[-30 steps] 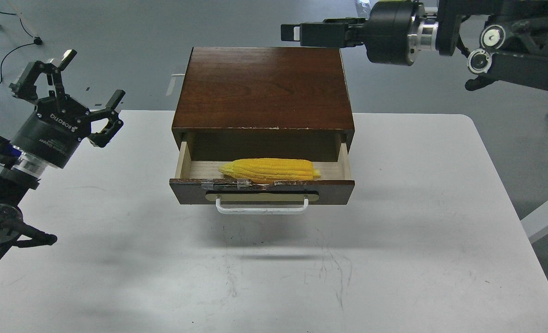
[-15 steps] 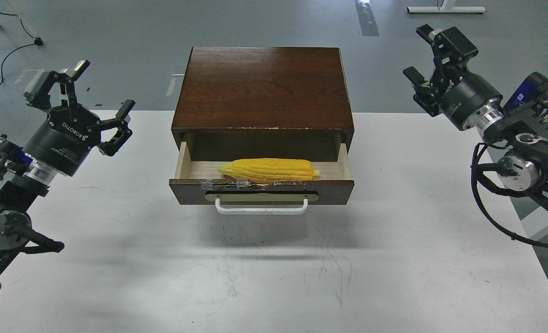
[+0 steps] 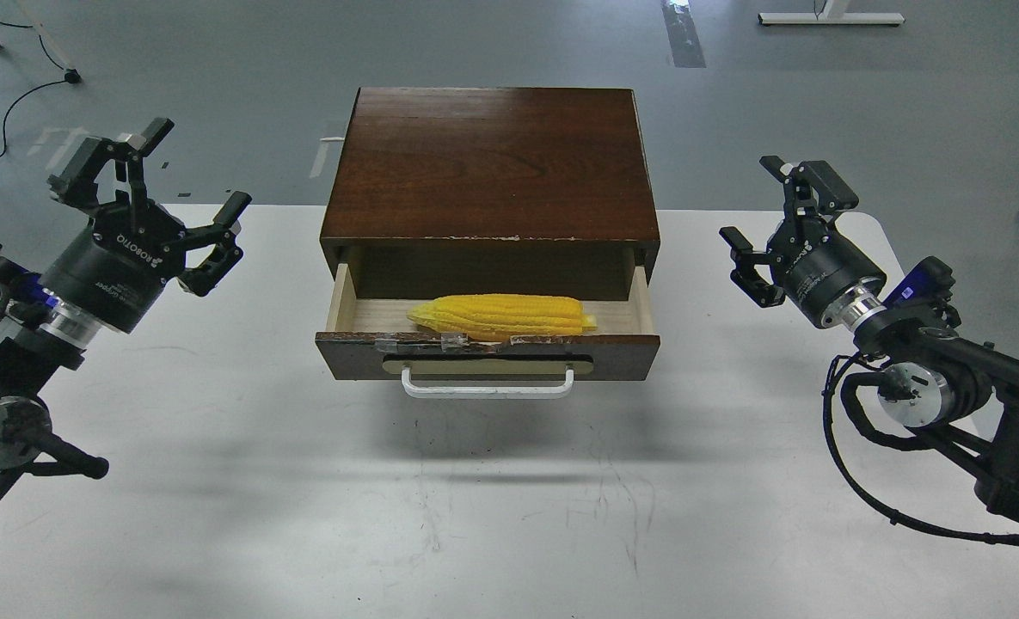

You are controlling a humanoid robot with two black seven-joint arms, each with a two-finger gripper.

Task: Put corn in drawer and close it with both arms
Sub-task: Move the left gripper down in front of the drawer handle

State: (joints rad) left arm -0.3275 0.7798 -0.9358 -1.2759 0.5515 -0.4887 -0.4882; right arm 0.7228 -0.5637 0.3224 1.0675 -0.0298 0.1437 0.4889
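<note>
The yellow corn (image 3: pixel 502 316) lies lengthwise inside the drawer (image 3: pixel 488 352), which stands pulled out of the dark brown cabinet (image 3: pixel 488 163). The drawer has a chipped, taped front edge and a white bar handle (image 3: pixel 488 386). My left gripper (image 3: pixel 152 202) is open and empty, left of the cabinet, above the table's back left part. My right gripper (image 3: pixel 771 228) is open and empty, to the right of the drawer, above the table. Neither gripper touches the drawer.
The cabinet stands on a white table (image 3: pixel 509 499) at its back middle. Scuff marks show on the table in front of the drawer. Grey floor with cables (image 3: pixel 19 86) lies behind the table.
My right arm has swung from above the cabinet's back right down and forward to the drawer's right side. My left gripper has shifted slightly. The corn and drawer have not moved.
</note>
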